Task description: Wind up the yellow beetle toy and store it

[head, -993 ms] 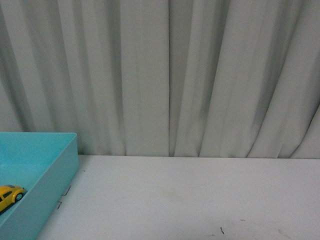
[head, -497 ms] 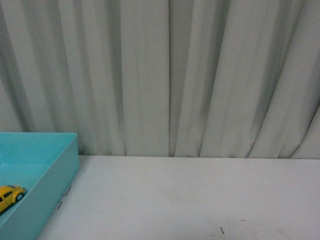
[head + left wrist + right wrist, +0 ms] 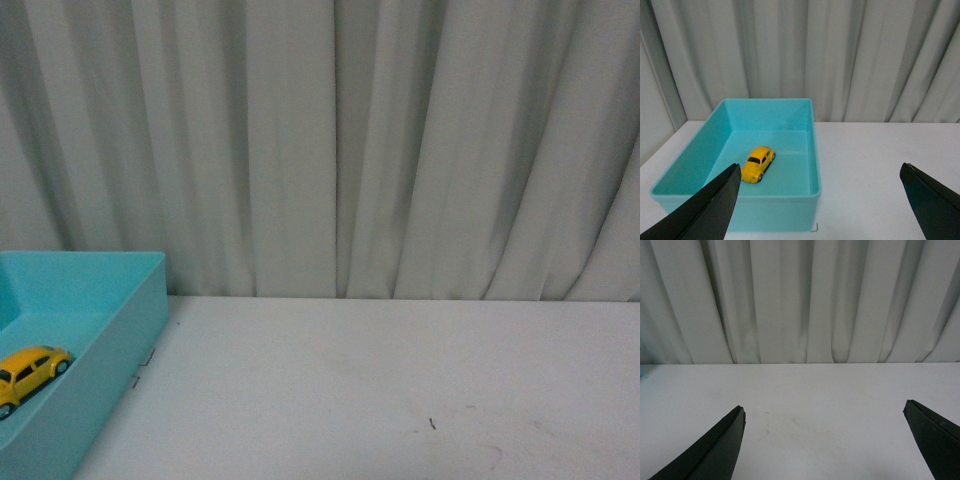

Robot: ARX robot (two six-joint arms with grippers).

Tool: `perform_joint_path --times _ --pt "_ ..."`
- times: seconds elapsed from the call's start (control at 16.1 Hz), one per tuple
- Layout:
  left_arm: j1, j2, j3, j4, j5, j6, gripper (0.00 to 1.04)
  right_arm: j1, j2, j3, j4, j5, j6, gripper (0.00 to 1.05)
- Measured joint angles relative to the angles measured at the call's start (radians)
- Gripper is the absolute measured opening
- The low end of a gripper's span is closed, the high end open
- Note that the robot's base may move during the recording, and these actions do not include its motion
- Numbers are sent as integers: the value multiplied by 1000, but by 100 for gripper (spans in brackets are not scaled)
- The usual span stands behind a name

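Observation:
The yellow beetle toy rests on its wheels on the floor of a turquoise bin. Seen from the left wrist, my left gripper is open, its black fingers spread wide, back from the bin and the toy with nothing between them. My right gripper is open too, its dark fingers apart over bare white table. Neither arm shows in the front view.
The white table stretches right of the bin, with small dark marks on it. A pale pleated curtain hangs along the table's far edge. A small tape corner mark lies by the bin's near corner.
The front view has shifted: the bin and the toy now sit slightly higher and further right in the picture. The toy still lies in the bin.

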Motion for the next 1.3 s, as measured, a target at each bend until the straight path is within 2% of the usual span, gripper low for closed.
perform_joint_path --times 1.3 --pt "0 0 0 0 0 0 98 0 0 0 1 0 0 98"
